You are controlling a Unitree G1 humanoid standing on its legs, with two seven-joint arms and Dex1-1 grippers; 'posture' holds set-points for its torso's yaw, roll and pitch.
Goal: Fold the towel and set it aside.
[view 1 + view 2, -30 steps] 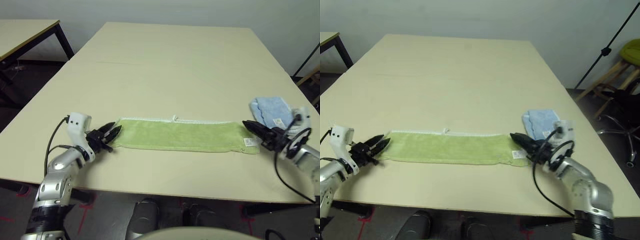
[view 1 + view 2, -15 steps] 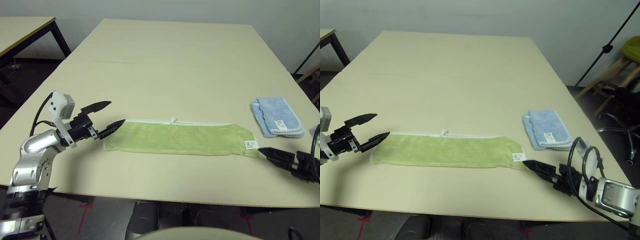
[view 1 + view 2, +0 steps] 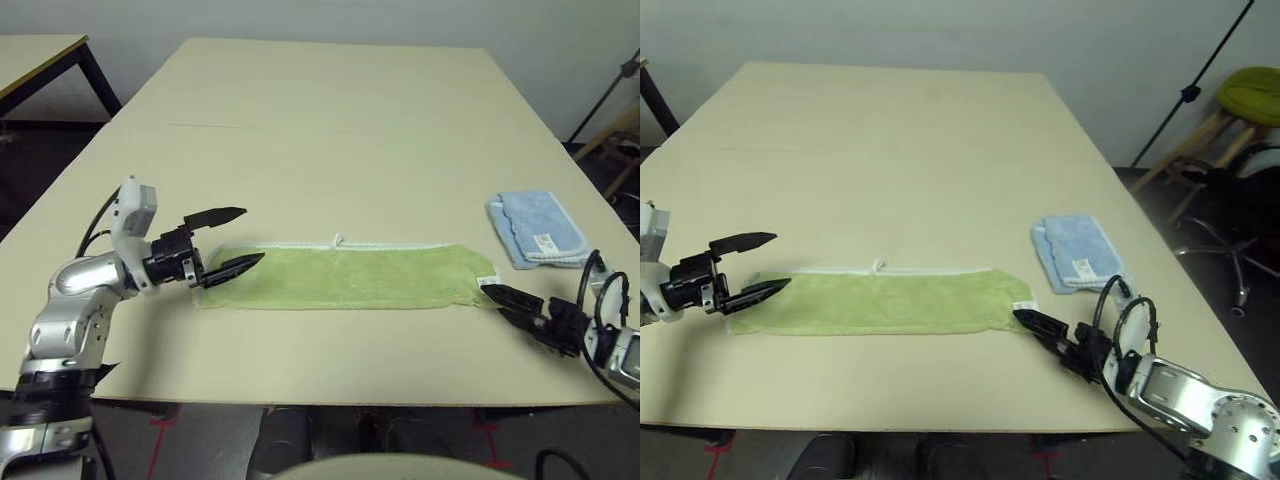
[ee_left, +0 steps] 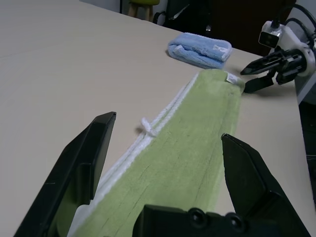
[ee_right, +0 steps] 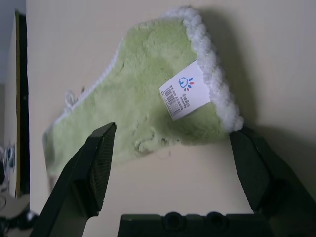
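1. Find towel [image 3: 350, 278] at six o'clock on table [image 3: 320, 130], in a long strip.
2. With left gripper [image 3: 254, 232] and right gripper [image 5: 174, 128] spread wide, pinch all layers at three-o'clock end; fold evenly toward nine.

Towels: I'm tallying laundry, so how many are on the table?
2. The lime-green towel lies in a long strip between the two grippers; the folded light-blue cloth lies beyond its label end. Neither seems to hide another.
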